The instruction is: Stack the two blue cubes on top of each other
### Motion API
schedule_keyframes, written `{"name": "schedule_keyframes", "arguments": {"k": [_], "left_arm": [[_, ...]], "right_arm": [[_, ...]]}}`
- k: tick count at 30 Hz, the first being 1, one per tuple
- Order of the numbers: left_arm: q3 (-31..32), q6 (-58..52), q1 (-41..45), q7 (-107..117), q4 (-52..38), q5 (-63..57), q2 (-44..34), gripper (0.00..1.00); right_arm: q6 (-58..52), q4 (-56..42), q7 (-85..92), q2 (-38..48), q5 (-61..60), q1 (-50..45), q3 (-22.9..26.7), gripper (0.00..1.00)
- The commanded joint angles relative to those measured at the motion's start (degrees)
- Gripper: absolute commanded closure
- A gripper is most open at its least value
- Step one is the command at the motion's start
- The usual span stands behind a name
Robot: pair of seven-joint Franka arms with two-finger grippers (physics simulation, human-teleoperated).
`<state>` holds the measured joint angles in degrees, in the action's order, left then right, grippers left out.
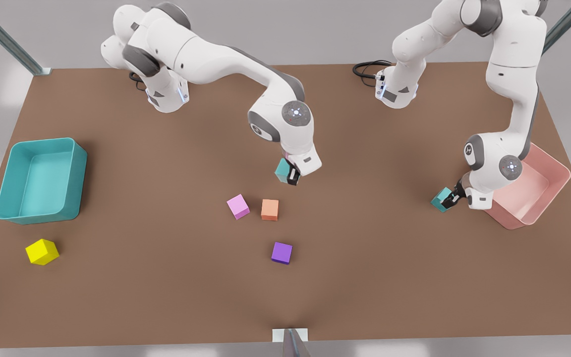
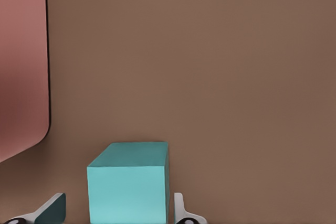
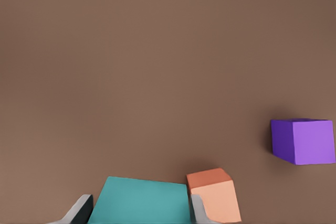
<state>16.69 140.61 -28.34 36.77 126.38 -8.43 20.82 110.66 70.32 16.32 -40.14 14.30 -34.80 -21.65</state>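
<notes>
Left gripper [image 1: 451, 199] sits at the front view's right, just beside the pink bin [image 1: 555, 191]; jaws open around a teal cube [image 1: 441, 200], which the left wrist view shows squarely between the two fingers [image 2: 50, 209], side faces clear of the pads, pink bin wall [image 2: 21, 61] off to one side; this cube rests on the table [image 1: 166, 297].

Right gripper [image 1: 293, 174] is near the table's middle, above and behind the orange cube [image 1: 269, 209] and pink cube [image 1: 238, 206]; jaws clamped on the second teal cube [image 1: 282, 170], which appears lifted clear of the table; right wrist view shows that cube [image 3: 139, 201] between the fingers [image 3: 79, 211], with the orange cube [image 3: 215, 192] and purple cube [image 3: 303, 141] on the table beyond.

The two teal cubes are well apart.

Handling, as judged: cubes look rigid, light, matte-faced, so little risk of crushing; smooth flat faces could slip or twist if gripped off-centre; best hold is on two opposite side faces, mid-height or higher, pads parallel to faces, leaving the underside free for seating; edges need aligning before release, since a small rotation leaves overhang; stacking spot should stay away from the loose cubes.
</notes>
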Motion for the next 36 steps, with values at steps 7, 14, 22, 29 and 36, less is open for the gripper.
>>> {"name": "schedule_keyframes", "arguments": {"k": [7, 14, 22, 29, 36], "left_arm": [[0.01, 3.00, -0.32, -0.21, 0.00, -0.09, 1.85, 0.00], [0.01, 3.71, -0.23, -0.21, 0.88, -0.09, 2.29, 0.00], [-0.08, 3.80, 0.12, -0.21, -0.61, -0.36, 5.98, 0.00], [0.01, 2.74, 0.12, -0.03, -1.23, -0.79, 5.19, 0.36], [4.49, -6.58, 0.56, -0.03, -6.68, -0.88, 0.98, 0.36]], "right_arm": [[12.21, -0.01, -19.22, -6.88, 6.71, -1.85, 1.44, 0.54], [16.26, -0.01, -21.33, -9.52, 8.55, -4.57, 2.67, 0.55], [24.25, -0.09, -23.61, -14.26, 9.43, -7.48, 6.18, 0.56], [26.54, -1.68, -24.85, -16.64, 9.70, -8.27, 7.06, 0.00], [26.98, -1.59, -24.76, -15.50, 9.52, -7.83, 6.62, 0.00]]}}
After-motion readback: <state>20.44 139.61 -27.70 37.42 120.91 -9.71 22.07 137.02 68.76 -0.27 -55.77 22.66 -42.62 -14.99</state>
